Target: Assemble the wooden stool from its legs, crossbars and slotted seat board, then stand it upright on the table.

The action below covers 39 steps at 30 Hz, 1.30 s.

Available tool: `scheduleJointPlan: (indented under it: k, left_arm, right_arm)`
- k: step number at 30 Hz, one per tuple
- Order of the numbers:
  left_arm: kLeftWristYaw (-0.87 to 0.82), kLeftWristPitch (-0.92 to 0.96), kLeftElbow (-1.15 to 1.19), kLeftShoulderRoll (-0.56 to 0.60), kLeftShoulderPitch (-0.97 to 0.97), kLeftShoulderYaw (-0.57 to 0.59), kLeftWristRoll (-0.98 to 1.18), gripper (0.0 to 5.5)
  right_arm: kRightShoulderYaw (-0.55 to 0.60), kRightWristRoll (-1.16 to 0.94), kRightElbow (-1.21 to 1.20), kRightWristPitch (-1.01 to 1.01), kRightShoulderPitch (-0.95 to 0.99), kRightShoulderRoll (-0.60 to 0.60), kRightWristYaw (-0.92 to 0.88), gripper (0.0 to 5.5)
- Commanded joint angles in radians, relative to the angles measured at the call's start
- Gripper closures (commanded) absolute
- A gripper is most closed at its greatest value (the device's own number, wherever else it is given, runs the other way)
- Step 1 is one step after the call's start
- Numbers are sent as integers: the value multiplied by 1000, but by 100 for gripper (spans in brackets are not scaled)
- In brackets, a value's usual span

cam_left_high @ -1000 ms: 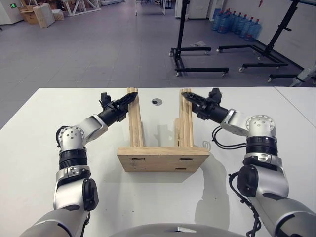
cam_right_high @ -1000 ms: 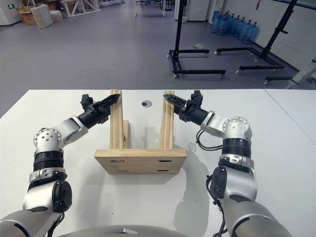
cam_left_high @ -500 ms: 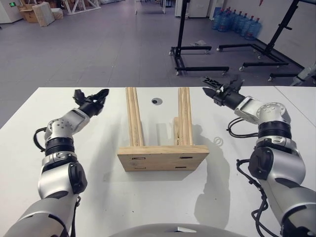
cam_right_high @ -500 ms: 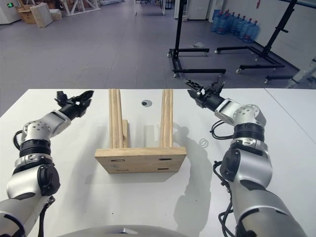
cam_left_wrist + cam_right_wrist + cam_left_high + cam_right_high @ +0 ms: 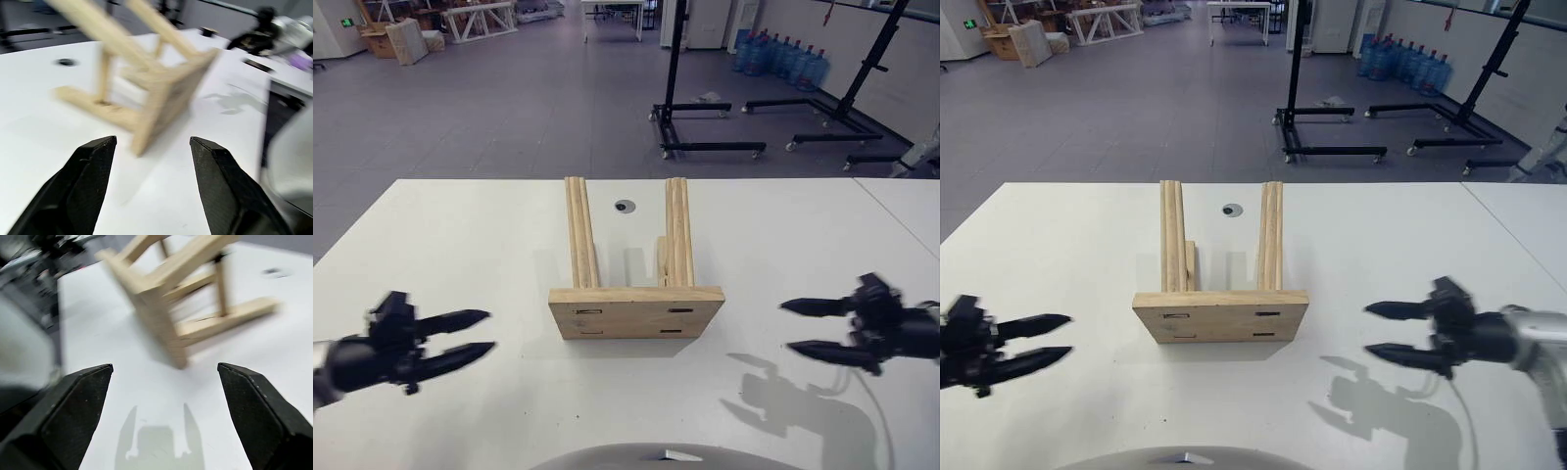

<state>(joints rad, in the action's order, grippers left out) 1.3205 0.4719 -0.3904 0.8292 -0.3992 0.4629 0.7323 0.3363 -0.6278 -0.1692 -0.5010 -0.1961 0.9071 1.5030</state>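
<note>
On the white table (image 5: 431, 245), in the left eye view, the wooden stool (image 5: 607, 313) is seen lying on its side at the centre. Its slotted seat board (image 5: 656, 299) stands on edge facing the robot, and its legs (image 5: 578, 235) run flat toward 12 o'clock. A small dark round mark (image 5: 625, 206) is seen on the table between the leg ends. The left tool (image 5: 490, 330) is held at 8 o'clock from the stool and the right tool (image 5: 785, 326) at 4 o'clock. Both are well apart from the wood, with fingers spread and nothing between them.

In the right eye view the same layout is shown: the stool (image 5: 1220, 315) in the middle, the left tool (image 5: 1069, 334) and right tool (image 5: 1367, 329) low on either side.

In the left wrist view the two dark fingers (image 5: 88, 186) are seen parted over bare table, with the blurred stool (image 5: 161, 93) beyond them.

In the right wrist view the fingers (image 5: 73, 411) are likewise parted. The tool's shadow (image 5: 156, 440) is cast on the table, and the stool (image 5: 161, 318) with a crossbar (image 5: 222, 286) lies farther off.
</note>
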Motion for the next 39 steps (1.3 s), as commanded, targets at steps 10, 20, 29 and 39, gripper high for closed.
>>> scheduleJointPlan:
  k: [10, 20, 29, 39]
  left_arm:
    - [-192, -127, 65, -134, 124, -277, -181, 275]
    - [-263, -168, 160, -190, 247, -392, -252, 275]
    - [-243, -227, 223, -202, 285, -467, -292, 275]
    - [-208, -243, 297, -221, 337, -501, -293, 275]
  right_arm:
    - [-212, 22, -46, -19, 131, -129, -220, 156]
    - [-324, 107, 74, 30, 238, -242, -346, 156]
    - [-359, 138, 99, 90, 194, -225, -297, 156]
    - [-375, 138, 172, 87, 298, -273, -301, 156]
